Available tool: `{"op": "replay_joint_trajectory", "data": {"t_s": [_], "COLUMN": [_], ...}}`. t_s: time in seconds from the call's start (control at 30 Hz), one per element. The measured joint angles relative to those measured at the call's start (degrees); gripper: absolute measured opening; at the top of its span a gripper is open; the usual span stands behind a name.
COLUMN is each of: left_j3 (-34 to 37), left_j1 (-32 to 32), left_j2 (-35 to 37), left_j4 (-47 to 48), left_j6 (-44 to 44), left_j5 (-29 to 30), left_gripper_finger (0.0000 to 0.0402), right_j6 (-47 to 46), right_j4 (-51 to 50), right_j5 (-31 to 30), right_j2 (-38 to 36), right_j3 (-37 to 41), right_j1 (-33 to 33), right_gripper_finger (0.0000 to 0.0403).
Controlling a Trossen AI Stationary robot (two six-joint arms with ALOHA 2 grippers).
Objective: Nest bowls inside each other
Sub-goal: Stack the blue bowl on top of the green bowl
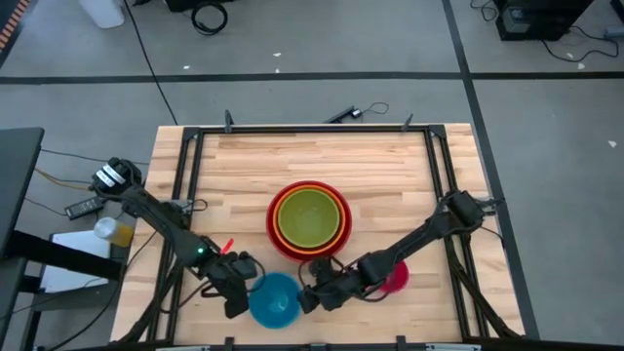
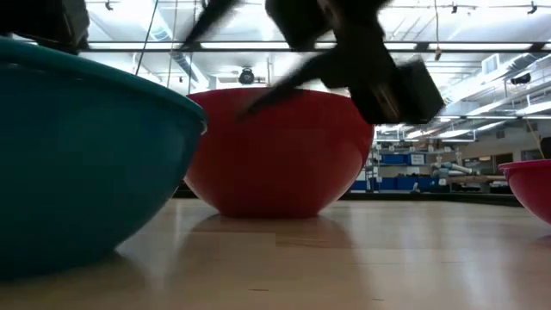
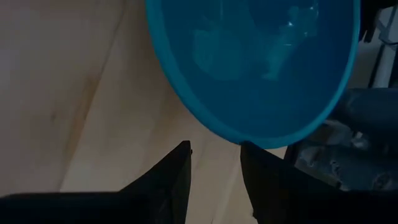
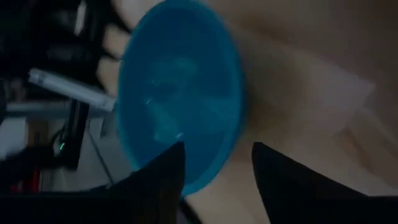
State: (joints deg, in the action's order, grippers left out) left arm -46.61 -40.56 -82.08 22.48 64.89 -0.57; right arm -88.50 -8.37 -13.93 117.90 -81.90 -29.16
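Note:
The blue bowl [image 1: 276,297] [image 2: 77,155] stands on its base near the table's near edge. My left gripper [image 1: 239,300] [image 3: 214,155] is open just off the bowl's left rim [image 3: 242,140], with nothing between its fingers. My right gripper [image 1: 308,295] [image 4: 214,158] is open at the bowl's right rim. The red bowl [image 1: 273,210] [image 2: 275,155] stands mid-table with the orange bowl [image 1: 343,226] and the lime green bowl [image 1: 310,216] nested inside it. The pink bowl [image 1: 398,280] [image 2: 532,185] stands to the right, partly under my right arm. My right gripper comes slanting down from the table's right and stands open astride the blue bowl's right rim [image 4: 211,177], one finger [image 4: 168,168] over the bowl's inside and the other [image 4: 273,174] outside. Whether either finger touches the rim I cannot tell.
A black metal frame [image 1: 185,156] runs along the table's edges. The blue bowl sits close to the near edge. Bare wood lies behind the red bowl and at the far left. A small red item [image 1: 227,246] lies by my left arm.

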Motion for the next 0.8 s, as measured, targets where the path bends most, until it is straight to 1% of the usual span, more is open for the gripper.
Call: {"op": "replay_joint_trajectory", "data": {"t_s": [0.1, 0.2, 0.33, 0.43, 0.53, 0.63, 0.7, 0.8], "left_j3": [0.00, 0.00, 0.00, 0.00, -0.02, -0.07, -0.07, -0.07], "left_j1": [-0.17, -0.17, 0.02, 0.58, 0.70, 0.66, 0.63, 0.66], "left_j2": [0.00, 0.00, 0.00, 0.00, 0.00, 0.00, 0.00, 0.00], "left_j4": [-0.01, -0.12, -1.83, -3.90, -5.20, -5.47, -5.14, -5.11], "left_j6": [0.03, -0.67, -1.90, -1.97, -2.14, -2.37, -2.66, -2.47], "left_j5": [0.30, 0.34, 2.61, 4.55, 5.88, 6.47, 6.95, 7.34], "left_gripper_finger": [0.0141, 0.0141, 0.0141, 0.0141, 0.0141, 0.0141, 0.0141, 0.0141], "right_j6": [-2.66, -2.55, -1.94, -2.39, -1.53, -1.05, -0.85, 0.07], "right_j4": [-1.10, -0.05, -0.29, -1.79, 0.18, -0.42, -2.76, -3.16], "right_j5": [-3.16, -5.70, -3.93, -1.76, 0.58, 2.69, 3.42, 5.13], "right_j2": [0.20, 0.18, 0.52, 1.30, 1.91, 1.91, 1.93, 1.99], "right_j3": [0.02, 0.02, -0.06, 0.08, 0.04, 0.01, 0.00, 0.02], "right_j1": [0.08, 0.48, 1.53, 2.06, 2.24, 2.25, 2.32, 2.57], "right_gripper_finger": [0.0220, 0.0237, 0.0238, 0.0230, 0.0218, 0.0200, 0.0184, 0.0144]}}
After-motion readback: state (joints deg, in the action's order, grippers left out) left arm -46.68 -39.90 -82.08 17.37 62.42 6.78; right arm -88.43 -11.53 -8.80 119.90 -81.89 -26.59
